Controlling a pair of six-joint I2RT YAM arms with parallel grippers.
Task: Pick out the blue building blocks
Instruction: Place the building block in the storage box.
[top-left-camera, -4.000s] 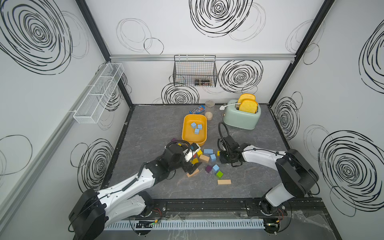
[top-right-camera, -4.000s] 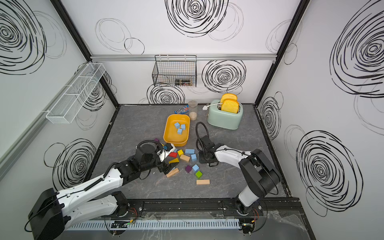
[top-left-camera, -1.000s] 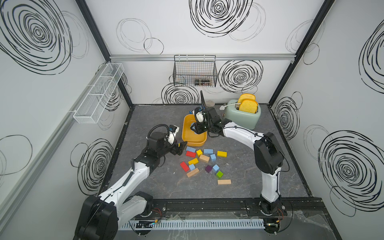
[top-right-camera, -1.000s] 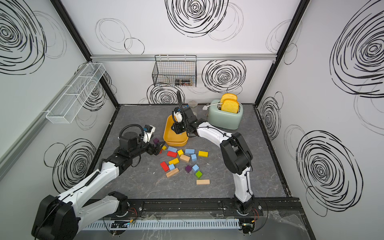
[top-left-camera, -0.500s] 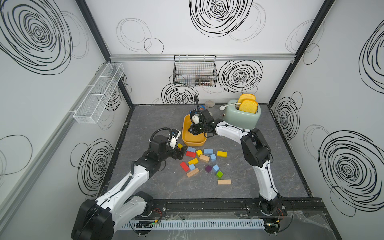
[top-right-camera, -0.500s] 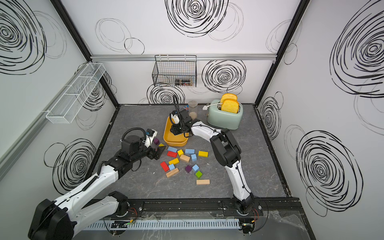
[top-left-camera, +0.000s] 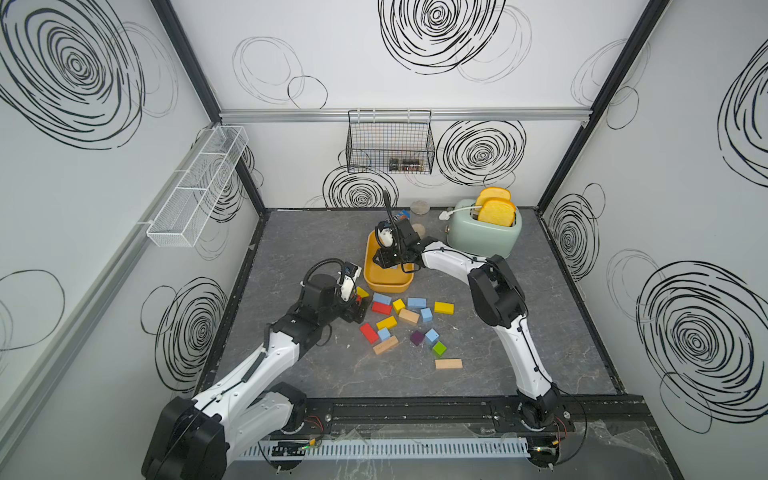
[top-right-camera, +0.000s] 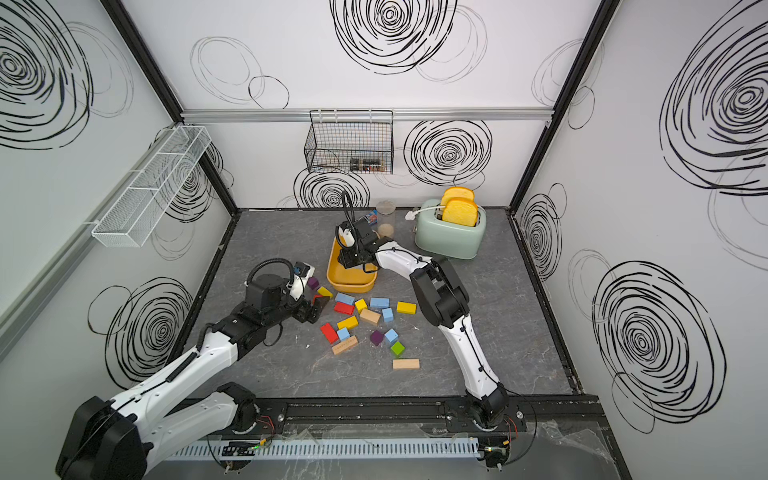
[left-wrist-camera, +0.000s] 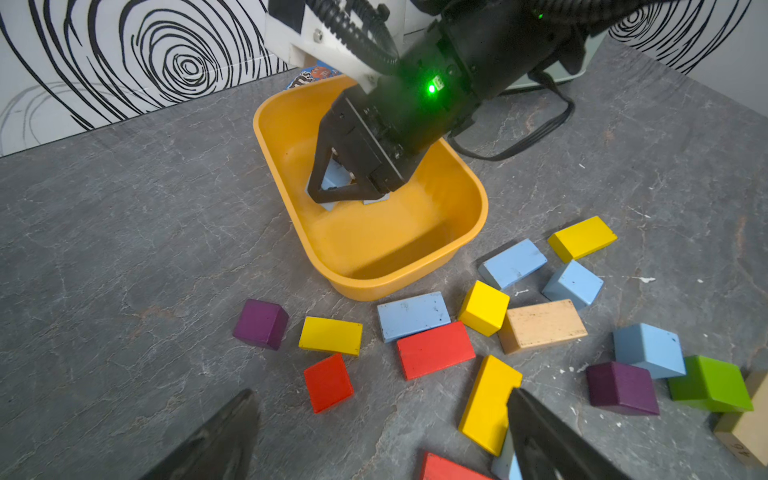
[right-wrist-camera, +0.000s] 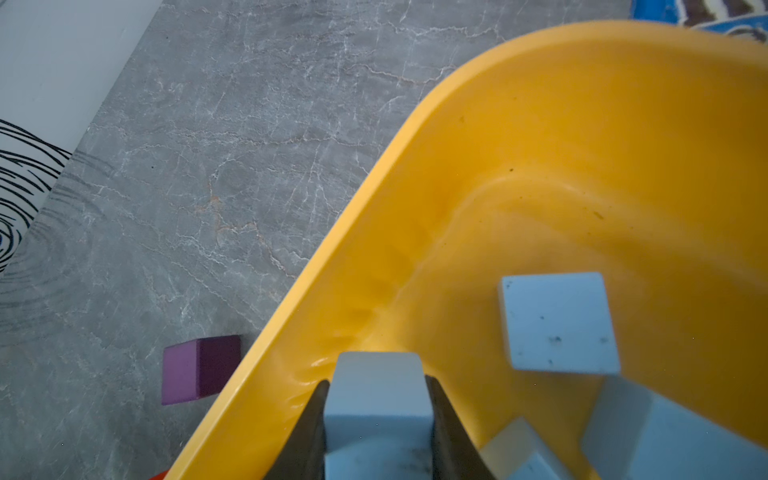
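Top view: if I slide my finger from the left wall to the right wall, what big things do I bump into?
White wire shelf → yellow tub → green toaster. The black basket on the back wall sits above the tub, so I left it out.

Right gripper (right-wrist-camera: 376, 384) carried blue block (right-wrist-camera: 374, 370) across into yellow tub (right-wrist-camera: 540, 124).

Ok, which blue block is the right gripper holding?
The blue cube pinched in the right gripper over the yellow tub; the other blue blocks lie loose.
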